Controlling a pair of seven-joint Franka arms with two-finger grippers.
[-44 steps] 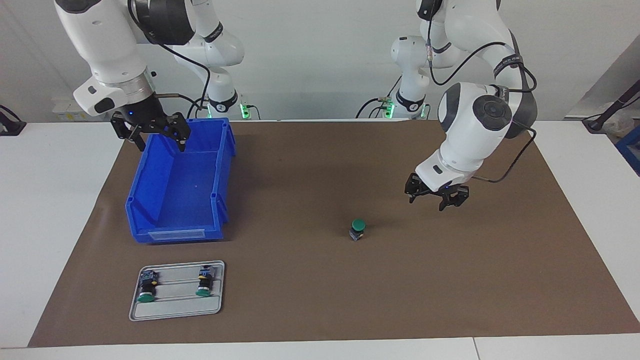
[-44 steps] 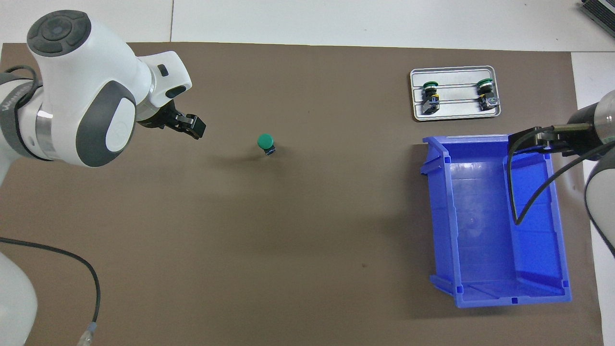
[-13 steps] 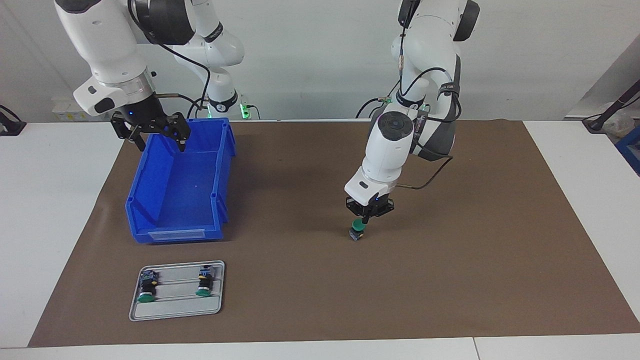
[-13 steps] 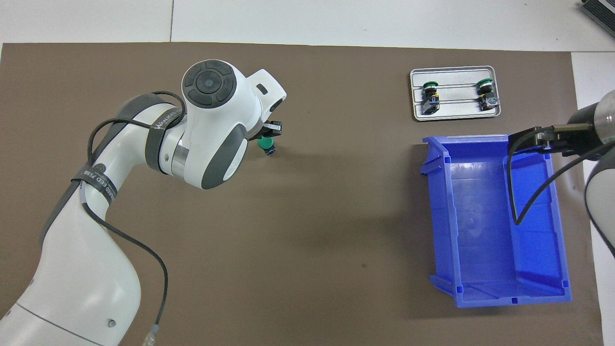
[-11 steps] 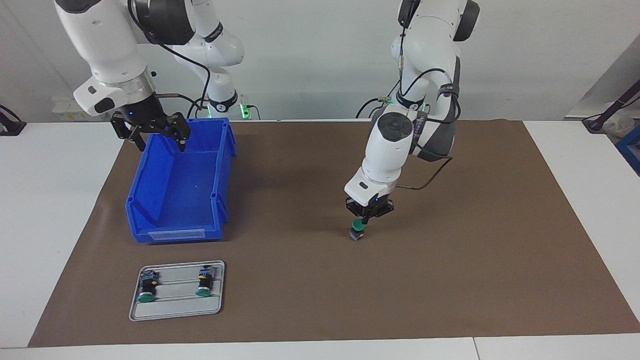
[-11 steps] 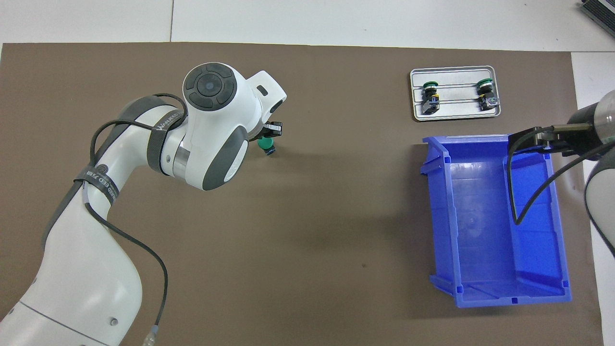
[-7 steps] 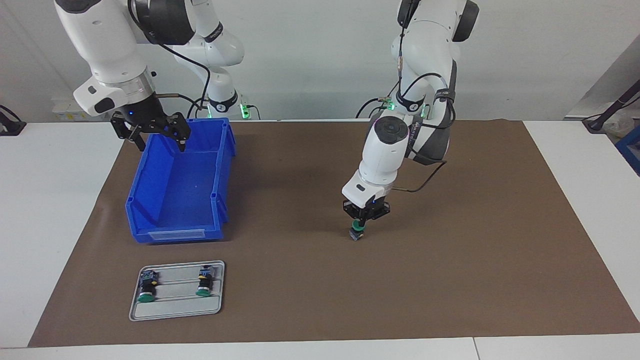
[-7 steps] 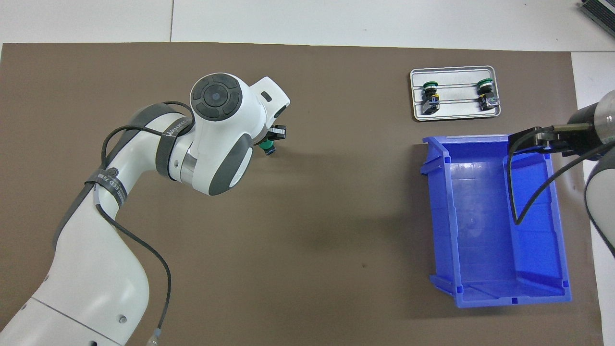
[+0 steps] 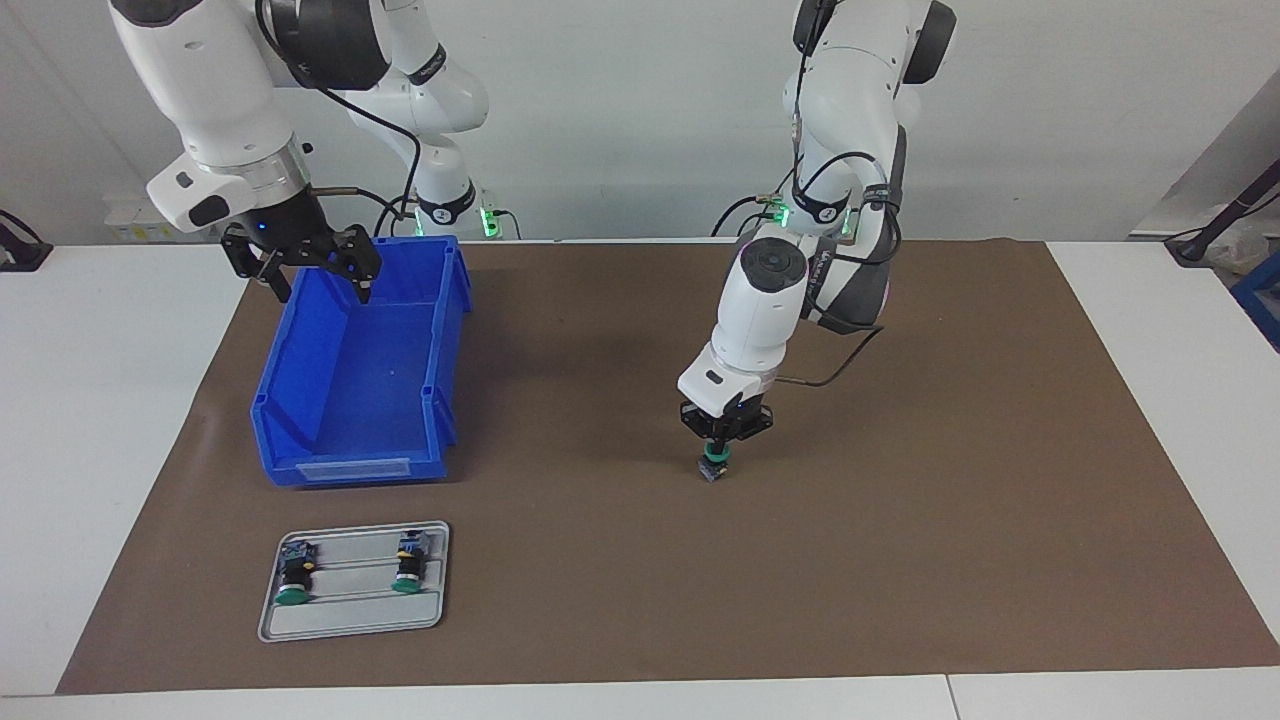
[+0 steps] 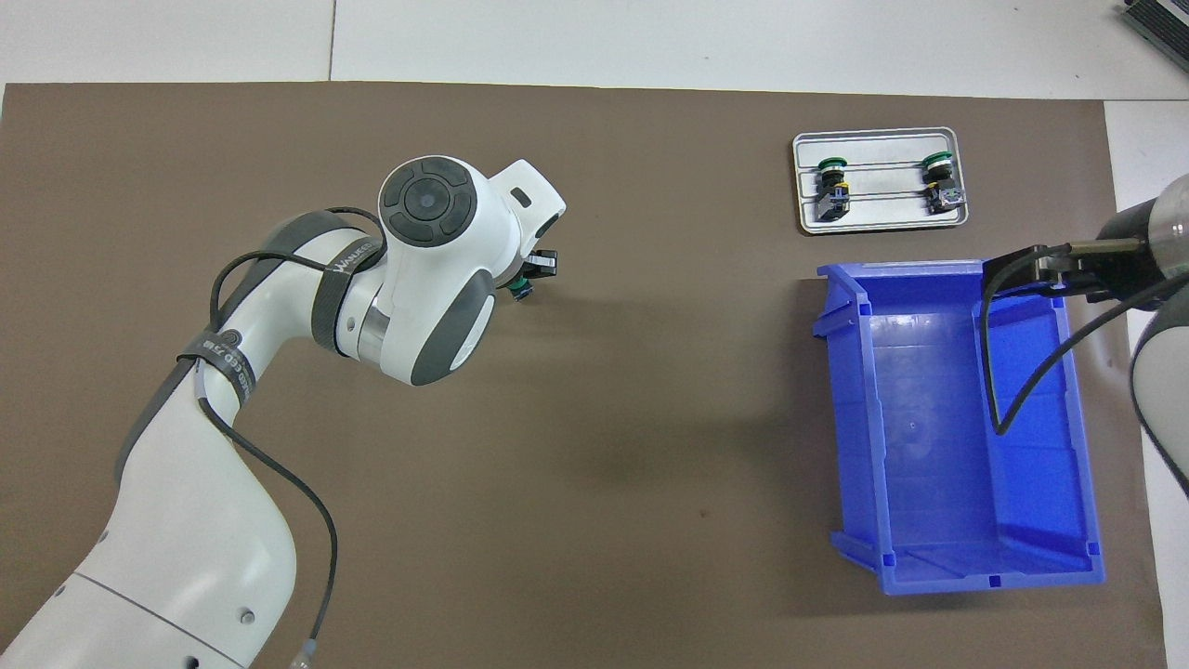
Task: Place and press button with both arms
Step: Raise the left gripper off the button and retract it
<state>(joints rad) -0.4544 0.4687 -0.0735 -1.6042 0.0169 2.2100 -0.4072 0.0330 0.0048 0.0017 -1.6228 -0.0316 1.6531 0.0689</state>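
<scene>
A button [image 9: 711,467] with a green cap stands upright on the brown mat [image 9: 900,560], about midway along the table. My left gripper [image 9: 716,447] points straight down over it, fingers together, with the tips on the green cap. In the overhead view the left wrist covers most of the button [image 10: 522,283] and of the left gripper [image 10: 541,265]. My right gripper [image 9: 322,290] is open and empty, and waits over the end of the blue bin [image 9: 345,468] nearest the tray. It also shows at the edge of the overhead view [image 10: 1068,265].
A grey tray [image 9: 350,615] holds two more buttons [image 9: 293,577] [image 9: 408,566] lying on their sides, farther from the robots than the bin. The bin [image 10: 985,569] and the tray [image 10: 882,217] are at the right arm's end of the table.
My left gripper came from beside the button to over it, shut, and sank onto the green cap. The button has stayed in place. The right arm has not moved.
</scene>
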